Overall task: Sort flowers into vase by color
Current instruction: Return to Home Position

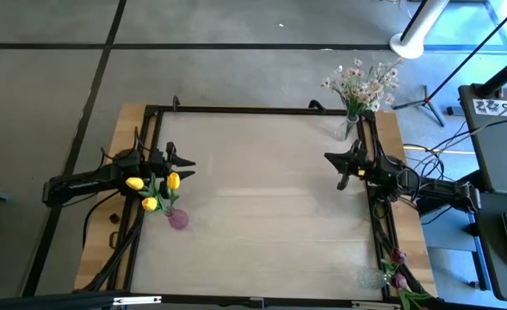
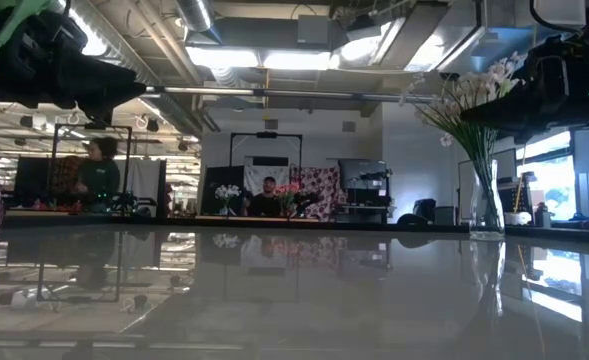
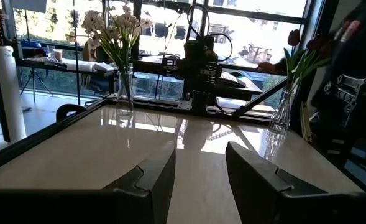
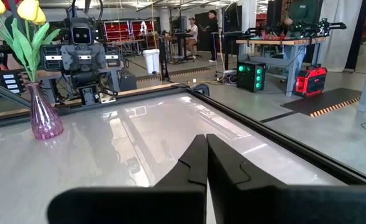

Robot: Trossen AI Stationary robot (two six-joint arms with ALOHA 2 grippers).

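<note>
Glass vases (image 1: 177, 220) hug table (image 1: 262, 198) edges (three).

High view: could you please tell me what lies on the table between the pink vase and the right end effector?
Nothing: in the high view, only bare tabletop stretches from the pink vase to the right end effector.

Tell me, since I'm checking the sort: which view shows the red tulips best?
Left wrist view: the red tulips stand side-on in their clear vase. The high view shows them small, from above; the low and right wrist views miss them.
</note>
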